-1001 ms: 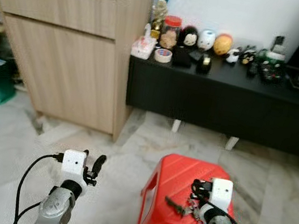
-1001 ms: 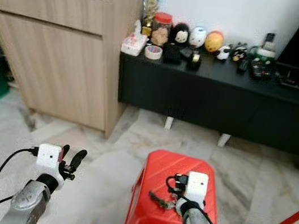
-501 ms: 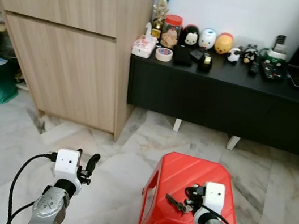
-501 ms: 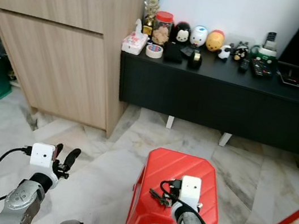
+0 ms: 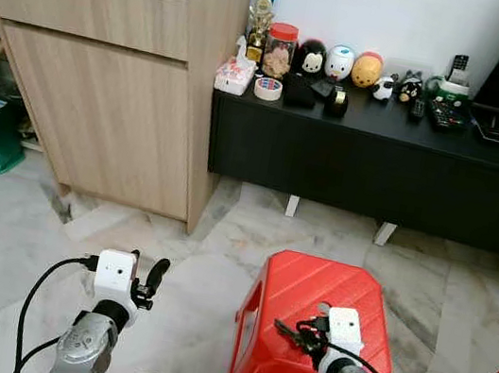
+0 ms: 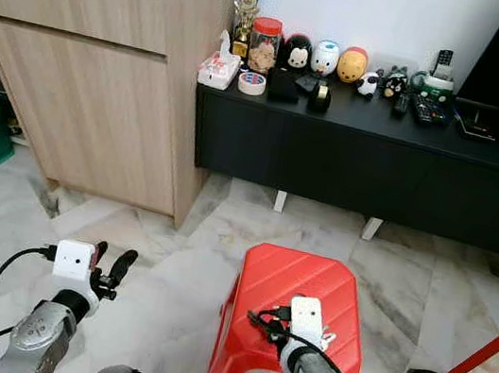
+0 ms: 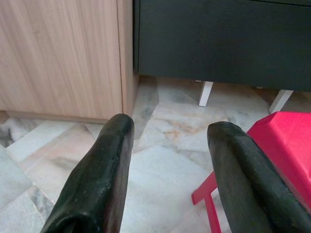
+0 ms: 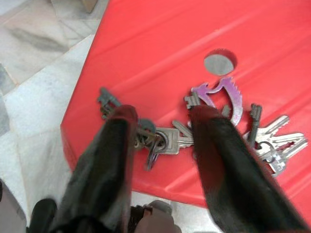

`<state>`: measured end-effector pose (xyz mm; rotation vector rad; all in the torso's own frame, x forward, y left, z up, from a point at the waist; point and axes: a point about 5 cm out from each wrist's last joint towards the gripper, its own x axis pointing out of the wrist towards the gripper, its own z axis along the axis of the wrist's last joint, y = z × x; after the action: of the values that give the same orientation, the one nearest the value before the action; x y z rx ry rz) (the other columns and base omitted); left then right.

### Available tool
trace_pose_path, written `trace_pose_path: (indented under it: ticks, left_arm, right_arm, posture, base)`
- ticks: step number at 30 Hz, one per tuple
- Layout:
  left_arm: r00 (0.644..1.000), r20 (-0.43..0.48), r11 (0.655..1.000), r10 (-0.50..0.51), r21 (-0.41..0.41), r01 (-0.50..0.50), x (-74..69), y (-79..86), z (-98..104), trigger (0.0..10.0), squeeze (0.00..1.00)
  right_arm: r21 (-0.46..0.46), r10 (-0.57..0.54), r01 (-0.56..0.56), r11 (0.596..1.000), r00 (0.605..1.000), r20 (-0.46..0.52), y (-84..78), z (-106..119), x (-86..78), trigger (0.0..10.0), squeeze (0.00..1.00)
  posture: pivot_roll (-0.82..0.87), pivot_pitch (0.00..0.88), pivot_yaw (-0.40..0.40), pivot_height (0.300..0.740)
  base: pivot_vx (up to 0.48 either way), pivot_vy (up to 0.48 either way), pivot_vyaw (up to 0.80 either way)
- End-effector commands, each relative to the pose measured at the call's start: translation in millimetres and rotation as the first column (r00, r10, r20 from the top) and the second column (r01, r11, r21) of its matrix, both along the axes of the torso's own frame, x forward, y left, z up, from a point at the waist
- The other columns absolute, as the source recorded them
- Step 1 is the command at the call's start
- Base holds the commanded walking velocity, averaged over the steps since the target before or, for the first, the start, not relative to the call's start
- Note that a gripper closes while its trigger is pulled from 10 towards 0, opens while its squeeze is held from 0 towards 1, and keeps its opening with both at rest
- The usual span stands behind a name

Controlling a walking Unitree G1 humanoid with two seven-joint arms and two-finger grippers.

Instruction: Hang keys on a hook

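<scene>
Right gripper (image 8: 160, 126) fingers spread, straddling keys (image 8: 167, 138) on red stool (image 8: 160, 43). Loose, jangly, light metal; pinch ring between fingertips. Left gripper (image 7: 167, 141) spread, idle.

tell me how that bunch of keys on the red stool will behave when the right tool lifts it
The keys lie splayed on linked rings, so they will probably dangle and swing rather than lift stiffly. They look like small flat metal, so likely light but slippery between the open fingers of the right tool. On the smooth red stool, a nudge may slide them.
</scene>
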<state>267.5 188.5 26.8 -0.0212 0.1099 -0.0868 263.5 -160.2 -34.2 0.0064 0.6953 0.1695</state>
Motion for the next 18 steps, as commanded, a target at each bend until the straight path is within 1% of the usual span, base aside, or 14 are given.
trace_pose_path:
  ticks: [1,4,8,18]
  left_arm:
    - [1.0,-0.023,1.0,-0.01,0.006,0.01,0.5,-2.3,-2.8,10.0,0.0]
    - [1.0,-0.019,1.0,-0.011,0.011,0.012,2.1,-1.6,-1.4,10.0,0.0]
    - [1.0,-0.016,1.0,-0.017,0.015,0.017,3.4,-2.6,-0.6,10.0,0.0]
    - [1.0,-0.007,1.0,-0.022,0.01,0.022,4.1,-7.2,0.4,10.0,0.0]
  right_arm:
    - [-0.005,-0.002,0.002,1.0,1.0,-0.007,0.4,2.0,3.4,10.0,0.0]
    - [-0.001,0.017,-0.017,1.0,0.999,-0.028,4.7,3.2,6.2,10.0,0.0]
    - [-0.009,0.05,-0.05,0.999,0.995,-0.086,7.8,-0.7,2.8,10.0,0.0]
    - [-0.035,0.031,-0.035,0.999,0.993,-0.11,4.3,-2.9,0.8,10.0,0.0]
  posture:
    - [0.07,0.017,-0.062,0.633]
    - [0.07,0.023,-0.064,0.633]
    - [0.07,0.03,-0.065,0.633]
    - [0.08,0.044,-0.074,0.633]
  base:
    - [0.0,0.0,0.0]
    - [0.0,0.0,0.0]
    - [0.0,0.0,0.0]
    - [0.0,0.0,0.0]
